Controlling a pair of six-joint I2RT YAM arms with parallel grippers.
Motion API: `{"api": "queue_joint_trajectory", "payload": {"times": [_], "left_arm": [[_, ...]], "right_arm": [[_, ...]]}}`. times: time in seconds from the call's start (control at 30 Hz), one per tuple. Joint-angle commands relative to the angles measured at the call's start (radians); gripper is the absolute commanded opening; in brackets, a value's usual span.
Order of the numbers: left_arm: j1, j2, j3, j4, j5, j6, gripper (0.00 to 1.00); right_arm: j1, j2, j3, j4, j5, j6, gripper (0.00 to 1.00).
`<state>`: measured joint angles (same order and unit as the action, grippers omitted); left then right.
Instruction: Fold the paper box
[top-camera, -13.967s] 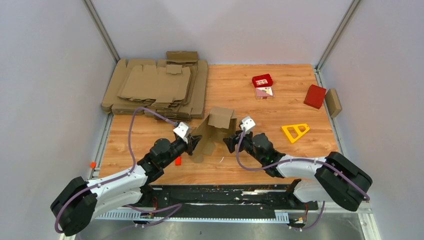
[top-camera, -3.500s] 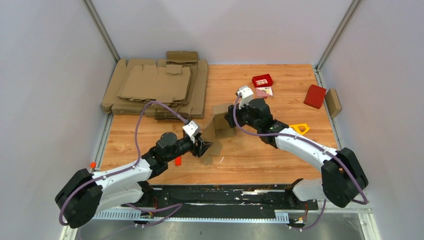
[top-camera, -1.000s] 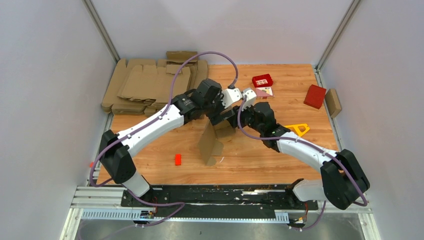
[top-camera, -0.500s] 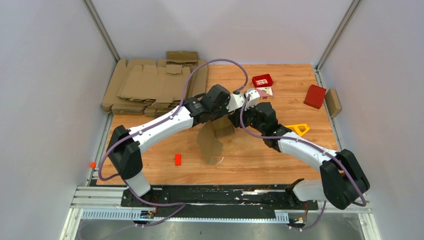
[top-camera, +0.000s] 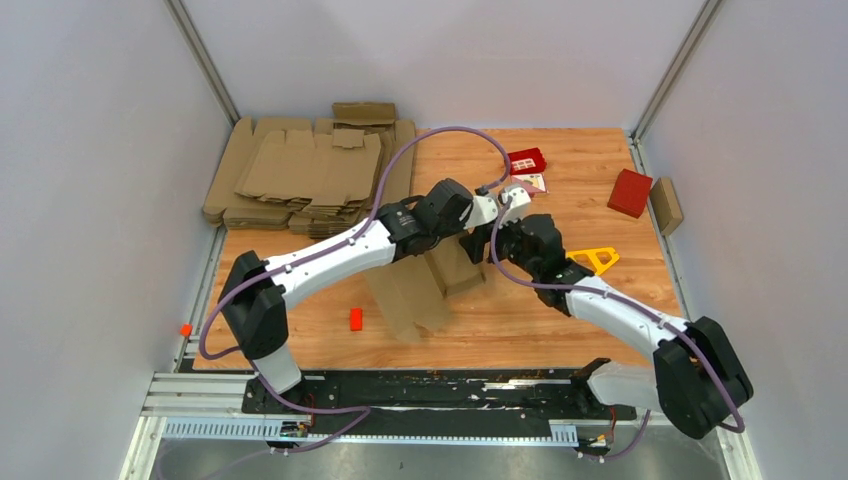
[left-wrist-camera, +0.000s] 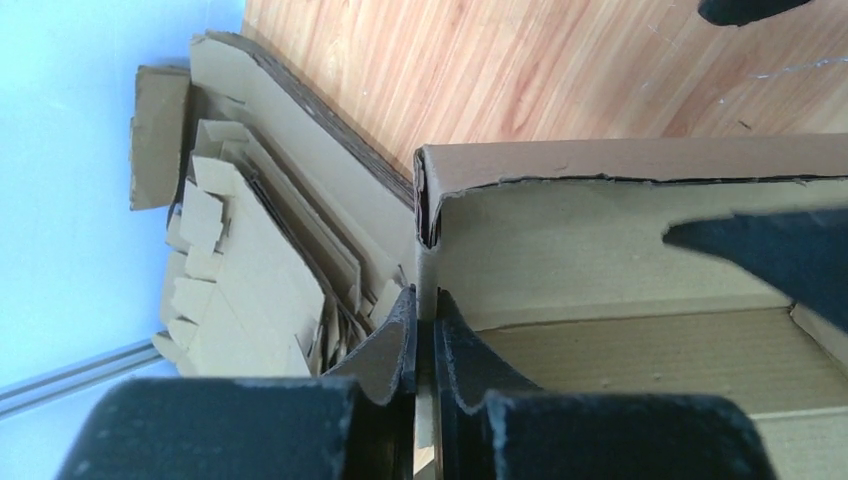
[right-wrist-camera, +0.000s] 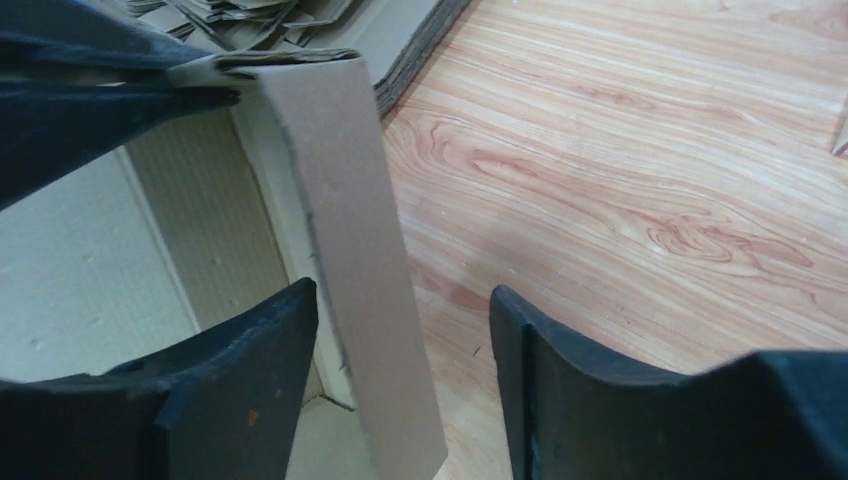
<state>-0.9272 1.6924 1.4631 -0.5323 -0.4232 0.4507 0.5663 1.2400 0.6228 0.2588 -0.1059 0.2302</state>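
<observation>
The paper box is a brown cardboard piece, partly folded, held up at its far end over the middle of the table with its long panels spread toward the near side. My left gripper reaches in from the left. In the left wrist view it is shut on the edge of an upright wall of the box. My right gripper sits just right of the box's far end. In the right wrist view it is open, with a narrow flap standing loose between its fingers, closer to the left one.
A pile of flat cardboard blanks fills the far left corner. Two red boxes, a brown block and a yellow triangle lie on the right half. A small red piece lies near the front left.
My left gripper has closed onto the box wall. The box is held up at its far end, panels spread toward the near side. My right gripper has stayed about as open and shifted slightly right.
</observation>
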Motion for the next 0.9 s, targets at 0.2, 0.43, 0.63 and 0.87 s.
{"api": "queue_joint_trajectory", "payload": {"times": [0.2, 0.43, 0.63, 0.87], "left_arm": [[0.002, 0.073, 0.002, -0.034, 0.01, -0.114, 0.0], [0.003, 0.158, -0.01, -0.062, 0.111, -0.174, 0.0], [0.003, 0.199, -0.044, -0.017, 0.158, -0.185, 0.1], [0.004, 0.256, -0.05, 0.018, 0.175, -0.186, 0.29]], "right_arm": [[0.018, -0.249, -0.042, -0.109, -0.029, 0.025, 0.87], [0.017, -0.347, -0.077, -0.304, 0.121, 0.104, 0.85], [0.012, -0.357, -0.131, -0.34, 0.208, 0.184, 0.75], [0.009, -0.293, -0.173, -0.31, 0.177, 0.21, 0.73]]}}
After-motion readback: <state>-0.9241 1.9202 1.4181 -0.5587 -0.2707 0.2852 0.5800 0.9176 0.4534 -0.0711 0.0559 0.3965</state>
